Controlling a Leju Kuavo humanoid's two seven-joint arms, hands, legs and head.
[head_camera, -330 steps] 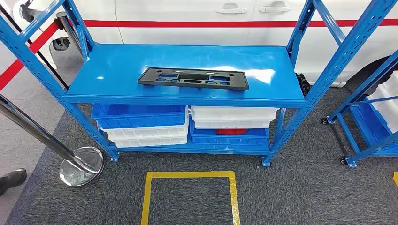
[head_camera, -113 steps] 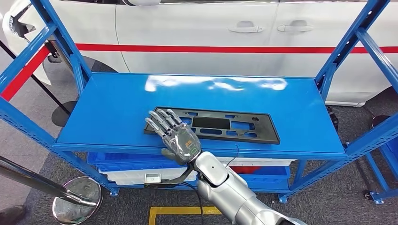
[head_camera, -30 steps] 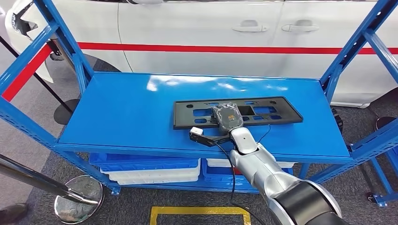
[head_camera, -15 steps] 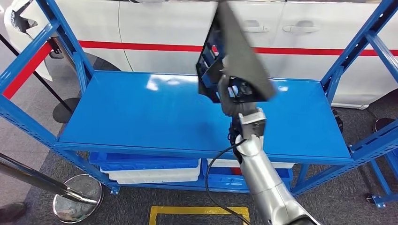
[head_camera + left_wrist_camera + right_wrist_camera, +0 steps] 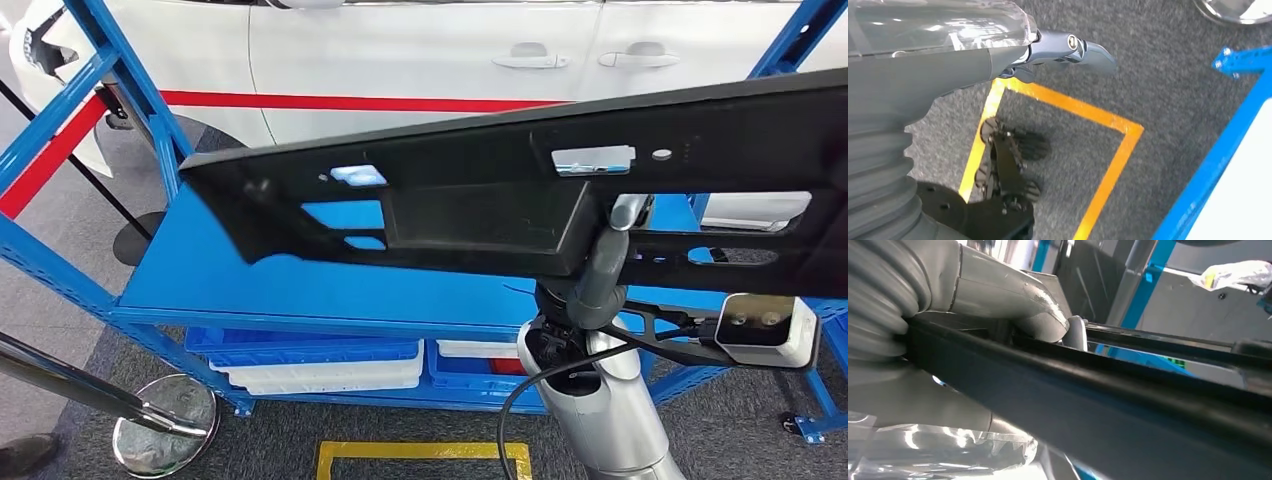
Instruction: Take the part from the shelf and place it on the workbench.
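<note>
Part's off the shelf and up in the air

The right hand (image 5: pixel 998 315) grips the long black part (image 5: pixel 500 190), lifted clear above the blue shelf (image 5: pixel 300 280), right by the camera. The left hand (image 5: pixel 1068 47) hangs over the carpet, holding nothing, fingers loosely curled.

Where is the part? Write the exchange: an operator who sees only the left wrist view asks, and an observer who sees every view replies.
Observer: In the head view the part is off the shelf, raised close to the camera.
Operator: What holds it?
Observer: The right hand, with its thumb over the part's edge.
Operator: What stands behind the shelf?
Observer: A white car with a red stripe.
</note>
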